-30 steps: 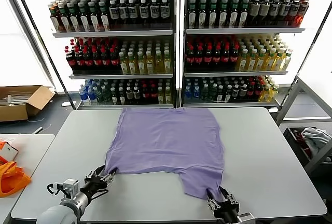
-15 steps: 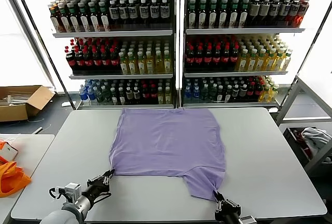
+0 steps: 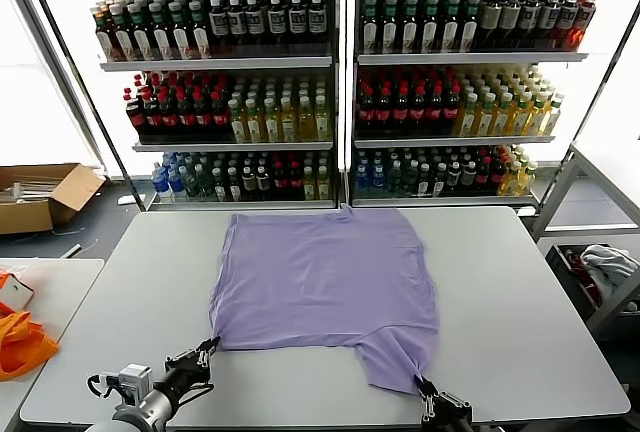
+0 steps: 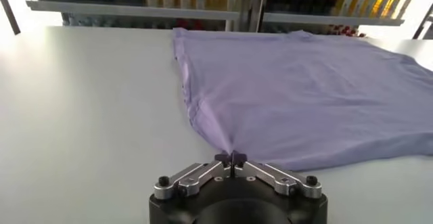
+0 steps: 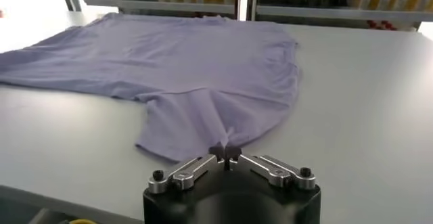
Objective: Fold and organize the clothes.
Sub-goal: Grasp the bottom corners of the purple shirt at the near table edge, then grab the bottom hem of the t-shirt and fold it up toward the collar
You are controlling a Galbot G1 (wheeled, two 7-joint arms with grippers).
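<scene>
One T-shirt [image 3: 325, 287] lay on the nearest of three tables [image 3: 520, 302], with a second table [image 3: 45, 287] beside it. Two grippers stood at that table's near edge: the left gripper [image 3: 207, 348] and the right gripper [image 3: 424, 389], each pinched on a corner of the T-shirt. Behind the table stood two shelving units [image 3: 340, 82], each with three visible tiers of bottles, too many to count. One cardboard box [image 3: 40, 197] sat on the floor beside the shelving, and one orange fabric [image 3: 20, 342] lay on the second table.
</scene>
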